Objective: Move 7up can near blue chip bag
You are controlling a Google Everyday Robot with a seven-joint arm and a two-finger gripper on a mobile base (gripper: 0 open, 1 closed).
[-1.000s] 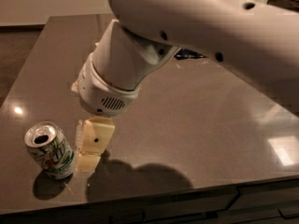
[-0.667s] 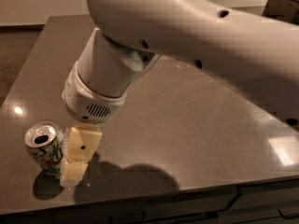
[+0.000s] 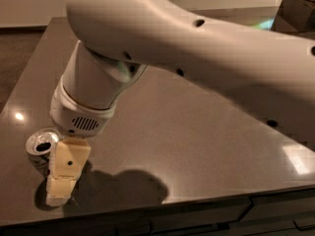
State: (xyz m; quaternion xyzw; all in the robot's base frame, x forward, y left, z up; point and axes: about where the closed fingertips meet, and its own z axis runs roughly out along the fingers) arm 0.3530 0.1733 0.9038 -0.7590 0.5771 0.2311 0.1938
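Note:
The 7up can [image 3: 42,143] stands upright near the front left corner of the dark table [image 3: 197,146]. Its silver top with the open mouth shows, and most of its side is hidden. My cream-coloured gripper [image 3: 61,181] hangs from the big white arm [image 3: 162,38], right against the can's right side and in front of it, still well above the table top. The blue chip bag is hidden from view, and the arm covers much of the table's back part.
The table's front edge runs along the bottom, close below the can, and its left edge is near the can too. A dark box [image 3: 298,9] stands at the far right. The arm's shadow lies on the table to the right of the gripper.
The arm has swung left and lower. The gripper has moved from a little to the right of the can to right against it, covering most of the can's side.

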